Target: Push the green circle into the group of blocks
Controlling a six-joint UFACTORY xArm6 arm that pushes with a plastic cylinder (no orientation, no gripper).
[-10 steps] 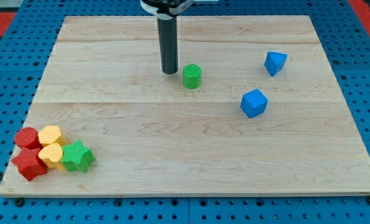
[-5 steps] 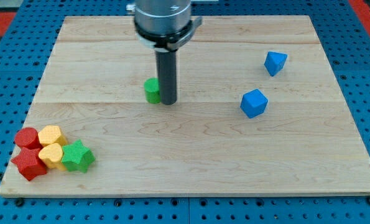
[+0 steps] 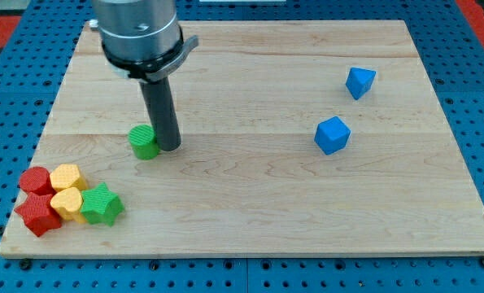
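Note:
The green circle [image 3: 143,142] sits left of the board's middle, up and to the right of the group. My tip [image 3: 170,147] touches its right side. The group lies at the view's bottom left: a red circle [image 3: 35,180], a red block [image 3: 37,214], two yellow blocks [image 3: 67,177] [image 3: 67,203] and a green star [image 3: 102,204], all packed together.
Two blue blocks stand on the right, one at mid-height [image 3: 332,135] and one nearer the top [image 3: 359,82]. The wooden board [image 3: 250,220] rests on a blue pegboard surface.
My tip moved around the green circle to its right side and has pushed it left and down, from the board's upper middle toward the group.

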